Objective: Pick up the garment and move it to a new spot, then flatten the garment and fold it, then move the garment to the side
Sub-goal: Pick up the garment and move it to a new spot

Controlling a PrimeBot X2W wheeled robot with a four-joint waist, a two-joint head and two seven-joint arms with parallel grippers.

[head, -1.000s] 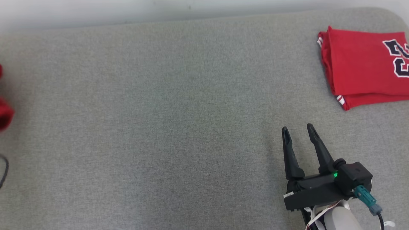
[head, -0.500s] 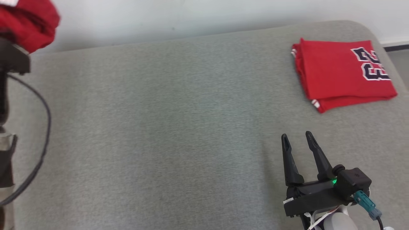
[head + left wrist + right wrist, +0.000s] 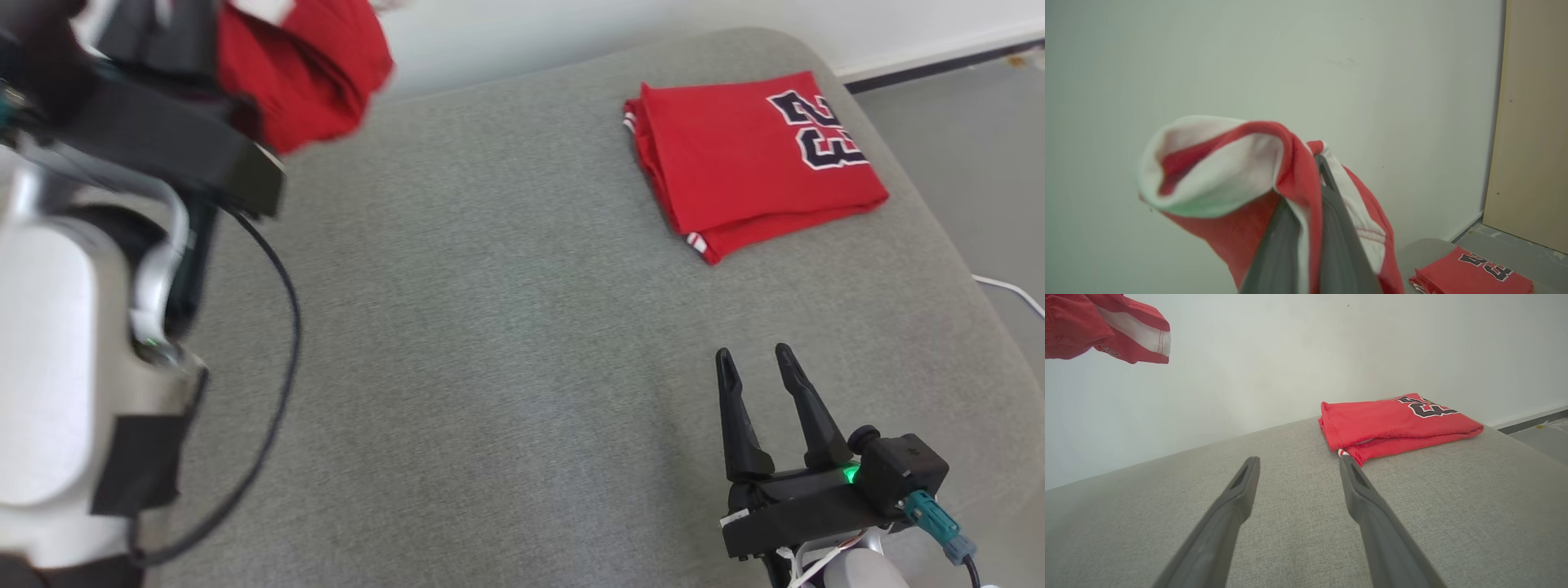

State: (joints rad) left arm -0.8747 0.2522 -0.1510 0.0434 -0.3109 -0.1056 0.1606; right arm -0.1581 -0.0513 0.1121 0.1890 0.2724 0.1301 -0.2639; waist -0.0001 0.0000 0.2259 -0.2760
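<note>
setting: a grey padded surface runs up to a pale wall, with bare floor past its right end.
left gripper: the left gripper is clamped tight on a bunched red-and-white garment, held high in the air near the surface's far left corner; cloth drapes over both fingers.
right gripper: the right gripper sits low over the near right of the surface, jaws spread wide, holding nothing.
what changed: a second ago only a sliver of red showed at the head view's left edge; now the left arm and its bundle loom large at upper left. the whole frame has swung too, so the camera has turned.
folded jersey: a folded jersey lies flat at the far right corner, number up, well apart from both grippers; its apparent shift is the camera's doing.
meaning: the pick-up looks done and the carry is under way; the open middle seems the likely new spot. flattening, folding and setting aside are not yet done.
risk: the bundle may land crumpled.
</note>
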